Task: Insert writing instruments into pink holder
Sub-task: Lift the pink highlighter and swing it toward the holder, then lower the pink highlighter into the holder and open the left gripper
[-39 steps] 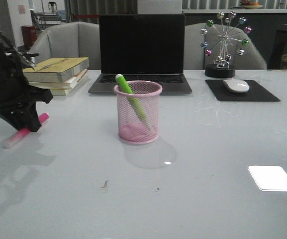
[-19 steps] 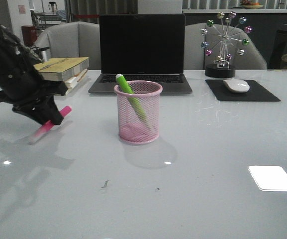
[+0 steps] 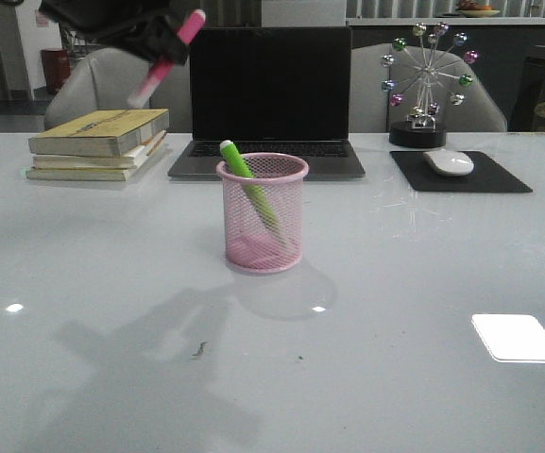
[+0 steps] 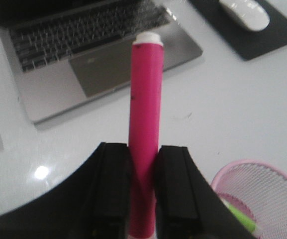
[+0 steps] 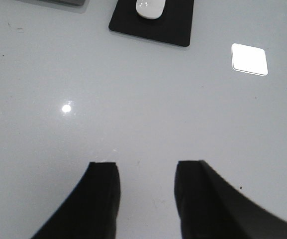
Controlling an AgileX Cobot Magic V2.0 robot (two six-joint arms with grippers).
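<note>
The pink holder (image 3: 262, 212) stands mid-table in front of the laptop, with the lime green marker (image 3: 249, 185) leaning inside it, its top poking over the rim. High at the upper left of the front view, my left gripper (image 3: 163, 45) is shut on the hot pink marker (image 3: 168, 57), tilted in the air well above the table. In the left wrist view the pink marker (image 4: 145, 124) runs out between the black fingers (image 4: 114, 184), and the holder's rim (image 4: 262, 186) shows below beside them. My right gripper (image 5: 145, 169) is open over bare table, holding nothing.
A laptop (image 3: 268, 99) stands behind the holder. A stack of books (image 3: 97, 142) lies at the back left. At the back right are a mouse (image 3: 449, 161) on a black pad (image 3: 459, 174) and a ferris-wheel ornament (image 3: 427, 85).
My left gripper has lifted the hot pink marker from low at the table's left side, up and to the right, to high above the books. The holder and green marker have not moved.
</note>
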